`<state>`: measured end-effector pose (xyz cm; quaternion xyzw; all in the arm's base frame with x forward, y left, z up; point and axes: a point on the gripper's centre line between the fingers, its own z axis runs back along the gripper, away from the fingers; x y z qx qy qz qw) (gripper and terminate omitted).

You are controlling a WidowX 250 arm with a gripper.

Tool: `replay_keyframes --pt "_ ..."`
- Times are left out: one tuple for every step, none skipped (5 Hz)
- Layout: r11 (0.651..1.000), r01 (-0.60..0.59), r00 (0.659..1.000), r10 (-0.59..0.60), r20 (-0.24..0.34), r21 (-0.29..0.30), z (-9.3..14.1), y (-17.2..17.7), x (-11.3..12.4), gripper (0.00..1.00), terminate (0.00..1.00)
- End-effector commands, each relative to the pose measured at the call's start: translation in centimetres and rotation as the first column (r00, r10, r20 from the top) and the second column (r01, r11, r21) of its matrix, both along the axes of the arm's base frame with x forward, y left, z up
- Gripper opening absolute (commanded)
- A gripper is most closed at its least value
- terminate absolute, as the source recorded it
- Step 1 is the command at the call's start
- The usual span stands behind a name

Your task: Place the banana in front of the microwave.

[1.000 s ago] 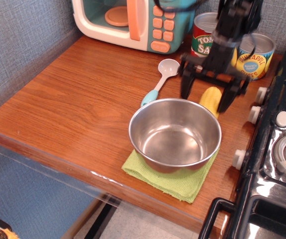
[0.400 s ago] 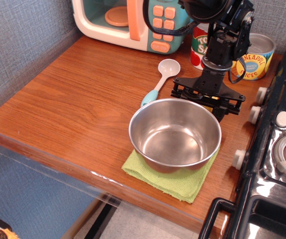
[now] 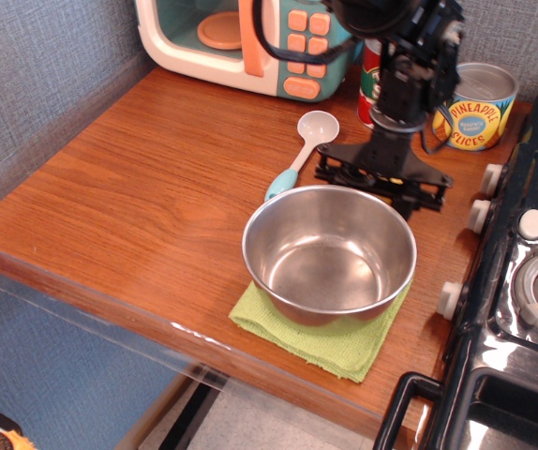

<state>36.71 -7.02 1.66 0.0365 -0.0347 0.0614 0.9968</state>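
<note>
The toy microwave with a cream body, teal front and orange handle stands at the back left of the wooden counter. My gripper is lowered to the counter just behind the steel pot, right of the spoon. Its jaws are closing. The banana is hidden under the gripper and behind the pot's rim, so I cannot see whether the jaws touch it.
The pot sits on a green cloth. A tomato sauce can and a pineapple can stand behind the gripper. A black toy stove borders the counter on the right. The counter's front edge runs along the lower left.
My gripper has come down over the banana, which showed between the fingers a second ago and is now covered. In the last half second it shifted slightly left.
</note>
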Motion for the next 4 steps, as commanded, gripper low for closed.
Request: replay_keyframes --pt "0.995 -0.045 0.933 0.074 0.352 -0.089 9.8 2.5 3.8 0.00 0.00" --pt "0.994 -0.080 0.937 0.099 0.335 -0.071 11.5 6.0 2.1 0.00 0.00" --pt "0.995 -0.098 0.974 0.098 0.203 -0.011 11.3 10.8 -0.1 0.00 0.00" --pt "0.992 -0.125 0.986 0.126 0.107 -0.010 10.4 15.7 -2.1 0.00 0.00"
